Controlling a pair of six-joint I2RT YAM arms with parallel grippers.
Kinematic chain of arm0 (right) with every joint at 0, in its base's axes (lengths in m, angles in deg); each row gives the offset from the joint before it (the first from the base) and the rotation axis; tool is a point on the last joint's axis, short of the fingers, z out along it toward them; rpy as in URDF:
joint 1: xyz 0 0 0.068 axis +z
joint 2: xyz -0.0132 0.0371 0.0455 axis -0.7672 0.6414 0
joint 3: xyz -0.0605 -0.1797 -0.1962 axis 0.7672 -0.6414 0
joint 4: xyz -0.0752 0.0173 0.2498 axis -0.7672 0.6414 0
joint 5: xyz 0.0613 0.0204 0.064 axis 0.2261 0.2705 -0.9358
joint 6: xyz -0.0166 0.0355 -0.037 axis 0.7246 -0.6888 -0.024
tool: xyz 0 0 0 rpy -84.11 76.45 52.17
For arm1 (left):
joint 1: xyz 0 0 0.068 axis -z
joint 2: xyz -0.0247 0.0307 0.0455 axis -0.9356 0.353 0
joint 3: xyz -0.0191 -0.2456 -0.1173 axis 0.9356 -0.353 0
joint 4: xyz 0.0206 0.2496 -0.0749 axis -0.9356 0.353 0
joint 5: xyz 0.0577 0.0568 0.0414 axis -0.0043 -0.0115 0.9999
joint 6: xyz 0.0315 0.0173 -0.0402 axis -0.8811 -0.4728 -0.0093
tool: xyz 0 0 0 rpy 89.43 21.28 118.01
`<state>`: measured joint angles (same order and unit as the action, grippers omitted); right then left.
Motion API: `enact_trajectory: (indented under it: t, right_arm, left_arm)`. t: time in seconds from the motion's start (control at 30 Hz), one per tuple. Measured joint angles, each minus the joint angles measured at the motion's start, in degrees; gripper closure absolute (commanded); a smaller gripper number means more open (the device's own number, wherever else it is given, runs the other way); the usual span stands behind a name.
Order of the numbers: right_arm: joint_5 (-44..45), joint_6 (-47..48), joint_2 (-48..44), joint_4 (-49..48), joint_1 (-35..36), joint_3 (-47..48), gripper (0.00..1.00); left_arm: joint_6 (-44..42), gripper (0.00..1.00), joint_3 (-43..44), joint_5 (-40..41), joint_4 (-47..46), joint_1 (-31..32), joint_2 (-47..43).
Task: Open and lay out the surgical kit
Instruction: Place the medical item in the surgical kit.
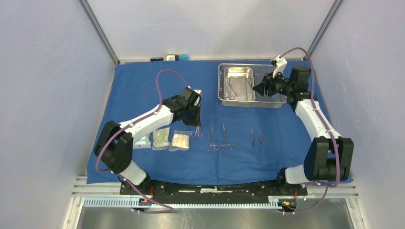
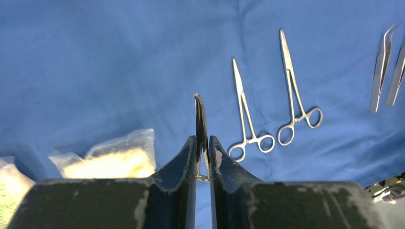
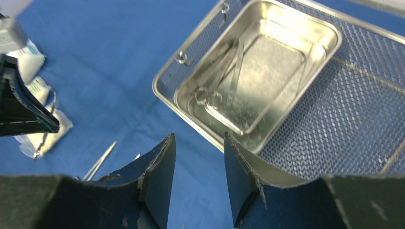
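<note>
A: From above, where does the kit stand?

B: The cloth point(image 1: 143, 86) lies spread across the table. The tray point(image 1: 274, 98) sits at its far right. The pan point(image 1: 244, 81) fills the tray's left half and has a few instruments point(image 1: 231, 89) in it.

A: And what is laid out?

B: A row near the front. The packets point(image 1: 180, 140) are on the left, one partly under the left arm. Then come two clamps point(image 1: 213, 139) and two tweezers point(image 1: 253, 139).

A: The arms?

B: The left gripper point(image 1: 196, 124) hangs between the packets and the clamps, with a slim instrument point(image 1: 197, 134) in it. The right gripper point(image 1: 261, 88) is over the tray's mesh, just right of the pan.

A: Left wrist?

B: The left gripper point(image 2: 203, 148) is pinched shut on that instrument point(image 2: 200, 119), whose thin end sticks out past the fingertips over bare cloth point(image 2: 119, 62). I cannot tell whether it touches the cloth. The clamps point(image 2: 246, 114) lie to the right, rings toward the camera. The tweezers point(image 2: 380, 71) are at the right edge and the packets point(image 2: 114, 160) are lower left.

A: Right wrist?

B: The right gripper point(image 3: 199, 157) is spread, fingers well apart — the tray point(image 3: 334, 124) lies just ahead of it. The pan point(image 3: 282, 62) holds ringed instruments point(image 3: 224, 71) lying slantwise along its left side.
</note>
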<state>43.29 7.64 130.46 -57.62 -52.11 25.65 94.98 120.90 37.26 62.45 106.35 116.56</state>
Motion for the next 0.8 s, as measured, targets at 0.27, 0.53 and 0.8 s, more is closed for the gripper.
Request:
enact_trajectory:
  t: [0.27,0.53,0.8]
  right_arm:
    - [5.38,6.51,-5.88,4.46,-0.04,-5.16,0.53]
    - [5.64,6.75,-7.43,3.85,-0.31,-7.28,0.54]
    - [5.05,5.11,-8.13,1.73,-0.63,-9.53,0.54]
  left_arm:
    - [4.85,0.98,-0.42,0.98,2.4,5.38,0.0]
    - [7.43,0.97,-0.81,2.34,3.5,5.7,2.91]
    - [9.07,0.96,-0.9,2.43,4.7,6.25,7.58]
